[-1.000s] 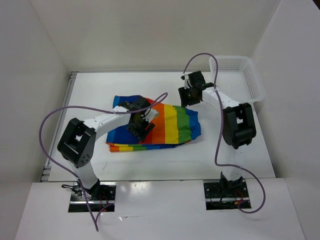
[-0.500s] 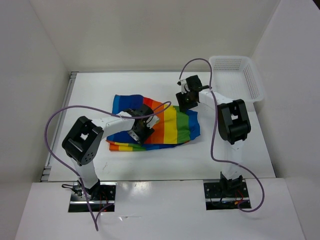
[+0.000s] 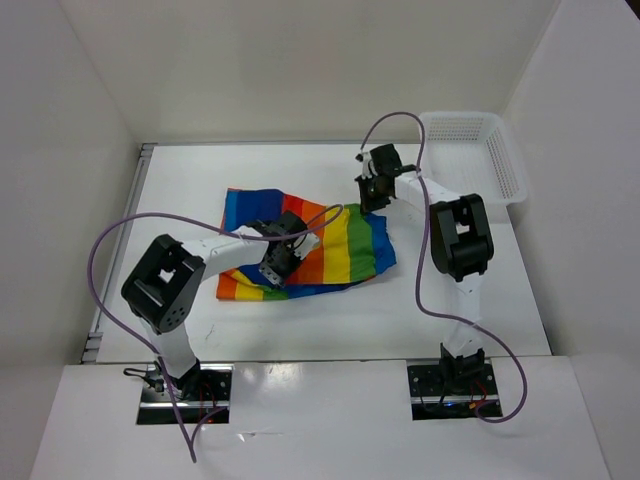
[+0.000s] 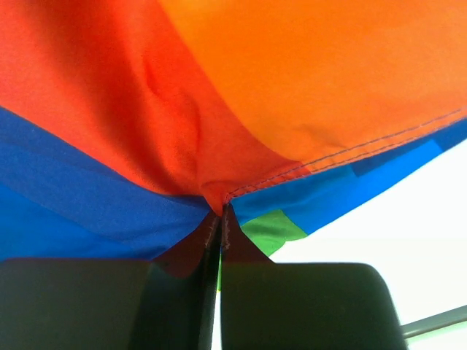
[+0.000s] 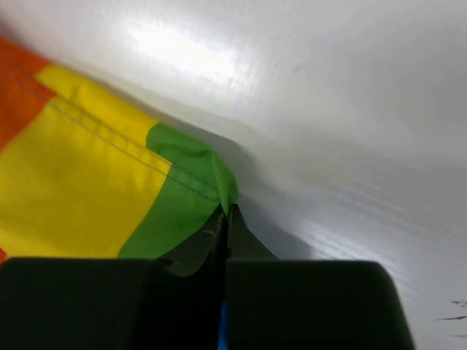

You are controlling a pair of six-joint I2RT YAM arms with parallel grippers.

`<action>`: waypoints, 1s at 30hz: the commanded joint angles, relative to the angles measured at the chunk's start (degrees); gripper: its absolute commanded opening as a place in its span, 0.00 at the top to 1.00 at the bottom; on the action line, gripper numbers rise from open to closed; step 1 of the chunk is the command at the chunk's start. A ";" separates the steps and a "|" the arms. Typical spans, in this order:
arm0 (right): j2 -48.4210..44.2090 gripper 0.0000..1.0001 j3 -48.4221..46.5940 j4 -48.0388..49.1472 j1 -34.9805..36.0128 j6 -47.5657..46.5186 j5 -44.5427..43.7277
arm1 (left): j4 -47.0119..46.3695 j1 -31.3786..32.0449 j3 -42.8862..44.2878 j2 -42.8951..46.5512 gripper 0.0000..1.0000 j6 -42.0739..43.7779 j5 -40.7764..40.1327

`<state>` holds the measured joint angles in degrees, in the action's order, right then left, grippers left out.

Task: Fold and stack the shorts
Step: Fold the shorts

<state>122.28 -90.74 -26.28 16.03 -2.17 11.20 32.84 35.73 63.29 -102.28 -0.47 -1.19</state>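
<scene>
The rainbow-striped shorts [image 3: 335, 245] lie crumpled in the middle of the table. My left gripper [image 3: 275, 268] is low over their near left part. In the left wrist view this gripper [image 4: 219, 219] is shut, pinching a red stitched edge of the shorts [image 4: 306, 80], with blue and green layers below. My right gripper [image 3: 372, 192] is at the far right corner of the cloth. Seen from the right wrist, that gripper [image 5: 226, 219] is shut on the green hem of the shorts [image 5: 66, 189], and the corner is drawn up slightly off the table.
A white mesh basket [image 3: 505, 160] stands at the back right corner of the white table [image 3: 470, 300]. White walls enclose the table on the left, back and right. Purple cables loop over both arms.
Both grippers have closed on the fabric. The left one moved down onto the near left part of the shorts; the right one moved down onto the far right corner, and the right edge of the shorts has drawn in slightly.
</scene>
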 commanded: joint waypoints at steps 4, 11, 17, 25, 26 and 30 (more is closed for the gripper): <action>1.65 1.00 -11.56 4.22 -3.02 7.71 -3.20 | 0.29 -0.48 -5.19 -2.93 1.00 0.47 -3.82; 2.88 1.00 -11.57 4.75 -3.02 7.71 -4.96 | 0.29 -0.48 -5.72 -2.93 1.00 0.47 -5.66; 2.09 0.39 -13.85 4.75 -3.02 5.43 -5.49 | 1.52 -0.48 -2.56 -4.59 0.83 0.47 -5.66; -10.63 0.26 -7.46 0.79 -3.55 4.98 -1.98 | 6.70 -0.48 5.53 -3.37 0.48 0.47 -1.63; -12.05 0.36 -3.17 -0.08 -3.55 4.99 -0.93 | 7.58 -0.48 6.05 -1.97 0.46 0.47 -1.62; -18.56 0.82 5.03 -0.88 -3.30 3.15 2.77 | 9.95 -0.48 8.78 0.06 0.41 0.47 0.13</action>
<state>109.27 -89.52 -26.37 12.71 2.39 10.92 39.27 35.09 69.04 -104.47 -0.19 -3.55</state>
